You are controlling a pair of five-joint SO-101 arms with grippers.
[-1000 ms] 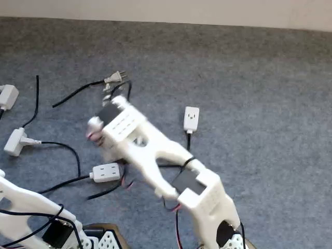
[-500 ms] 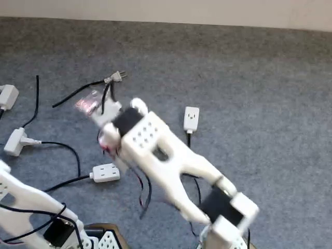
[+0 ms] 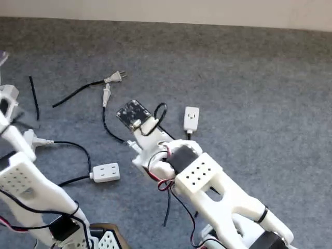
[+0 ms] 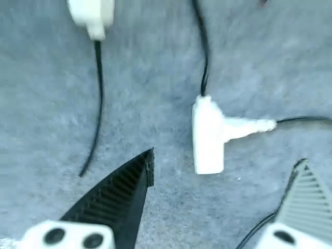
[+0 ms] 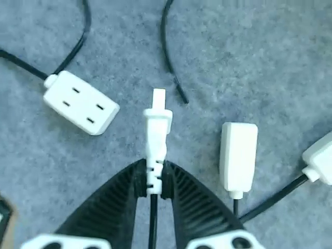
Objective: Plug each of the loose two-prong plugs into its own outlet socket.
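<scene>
My right gripper is shut on the grip of a white two-prong plug, prongs pointing away over the carpet. A white outlet socket lies off to one side of it, and another white socket on the other side. My left gripper is open above a white socket block with a white plug in its side. In the high view, two loose plugs lie at the back left, with sockets on either side of the right arm.
Black cords run across the grey carpet around both arms. A further white socket lies beyond the left gripper, and a loose cord end lies just past the held plug. The carpet to the right is bare.
The right arm has turned its gripper but otherwise moved only a little. The left arm has risen along the left edge. The cord of one loose plug has shifted.
</scene>
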